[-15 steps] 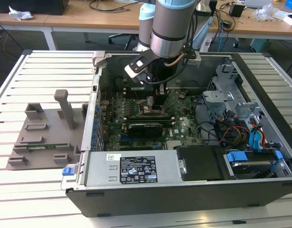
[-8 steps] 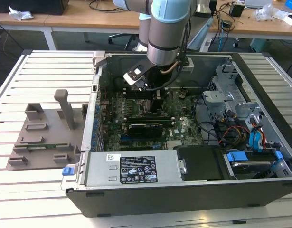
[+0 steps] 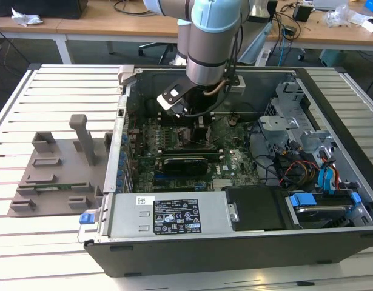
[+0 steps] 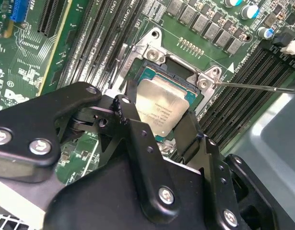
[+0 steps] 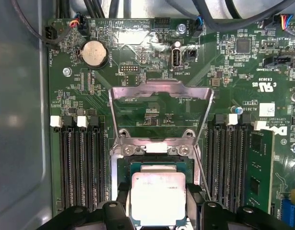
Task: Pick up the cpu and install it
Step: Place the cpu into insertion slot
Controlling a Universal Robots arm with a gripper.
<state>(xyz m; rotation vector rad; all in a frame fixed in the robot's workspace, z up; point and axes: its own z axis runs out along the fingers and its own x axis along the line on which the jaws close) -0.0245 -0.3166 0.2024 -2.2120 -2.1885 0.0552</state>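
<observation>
The cpu [image 4: 162,106], a small square chip with a silvery top plate, sits between my black fingers [image 4: 129,117], just above the dark socket [image 4: 148,73] on the green motherboard. In the first wrist view the cpu's teal edge [image 5: 157,167] shows around its top plate, and the metal load plate [image 5: 161,91] stands swung open beyond it. My gripper [image 4: 157,120] is shut on the cpu from two opposite sides. In the exterior view my gripper [image 3: 189,121] reaches down into the open computer case [image 3: 235,248], over the middle of the board.
Memory slots [image 5: 80,167] flank the socket on both sides. A thin lever rod [image 4: 253,87] juts out beside the socket frame. A grey plastic tray with raised blocks [image 3: 59,170] lies on the slatted table at the exterior view's left. A drive cage and cables [image 3: 307,157] crowd the case's other end.
</observation>
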